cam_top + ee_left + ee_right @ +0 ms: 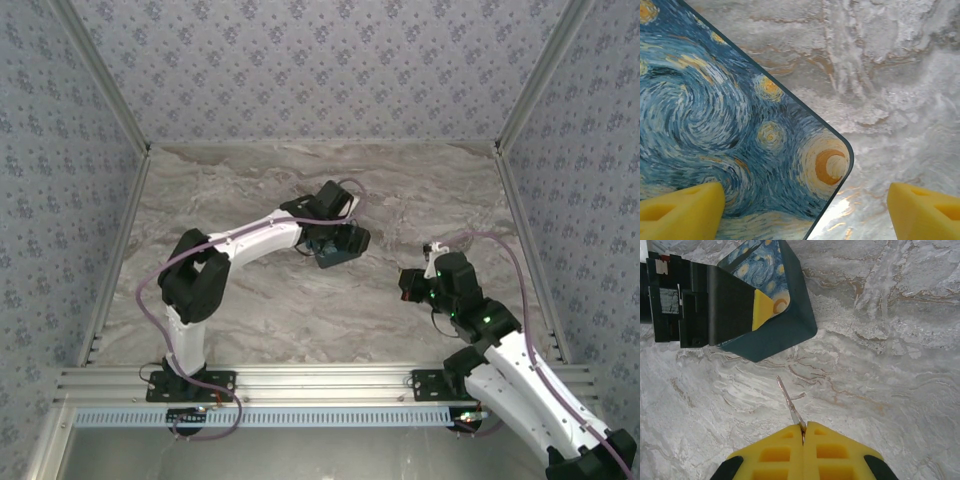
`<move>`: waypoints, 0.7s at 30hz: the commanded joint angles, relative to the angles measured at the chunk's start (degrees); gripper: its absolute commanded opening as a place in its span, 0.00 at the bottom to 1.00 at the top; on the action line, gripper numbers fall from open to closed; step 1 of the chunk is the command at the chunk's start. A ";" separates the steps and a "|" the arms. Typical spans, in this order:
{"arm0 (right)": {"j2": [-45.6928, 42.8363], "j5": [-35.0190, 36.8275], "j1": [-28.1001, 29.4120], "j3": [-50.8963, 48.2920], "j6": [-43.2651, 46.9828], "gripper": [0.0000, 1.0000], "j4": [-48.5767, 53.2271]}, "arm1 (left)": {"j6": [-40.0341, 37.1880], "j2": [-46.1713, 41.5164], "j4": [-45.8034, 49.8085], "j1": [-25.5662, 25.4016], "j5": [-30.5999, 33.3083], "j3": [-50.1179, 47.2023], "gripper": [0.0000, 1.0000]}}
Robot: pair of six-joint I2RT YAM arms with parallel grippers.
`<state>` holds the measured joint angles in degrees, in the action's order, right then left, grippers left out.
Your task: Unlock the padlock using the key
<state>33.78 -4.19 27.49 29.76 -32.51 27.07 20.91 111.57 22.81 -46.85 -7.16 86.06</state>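
The key (789, 399) is pinched by its near end between the pressed-together yellow fingers of the right gripper (803, 429). Its thin blade is held pointing away over the marble table (890, 365), tilted a little leftward. Beyond the key's tip, and apart from it, the painted box (790, 325) is seen resting on the table. The left gripper (805, 212) is spread wide over a rounded corner of that box, with one yellow finger (685, 210) placed above the painted lid and the other over bare marble.
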 commanded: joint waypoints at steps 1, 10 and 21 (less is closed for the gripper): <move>-1.16 1.13 -0.34 0.92 -0.61 0.00 2.28 | 1.85 3.37 2.73 -0.36 -4.41 2.23 0.84; -2.01 0.96 -0.45 0.45 -1.43 0.00 2.90 | -1.07 12.96 7.09 -0.29 -6.76 17.84 0.85; -2.40 -0.01 -0.47 -0.68 -1.96 0.00 2.62 | -4.87 7.99 6.75 2.30 -6.47 23.23 0.88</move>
<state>32.12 -3.84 27.35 29.76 -33.61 28.62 18.31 125.14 29.78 -46.17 -12.91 109.97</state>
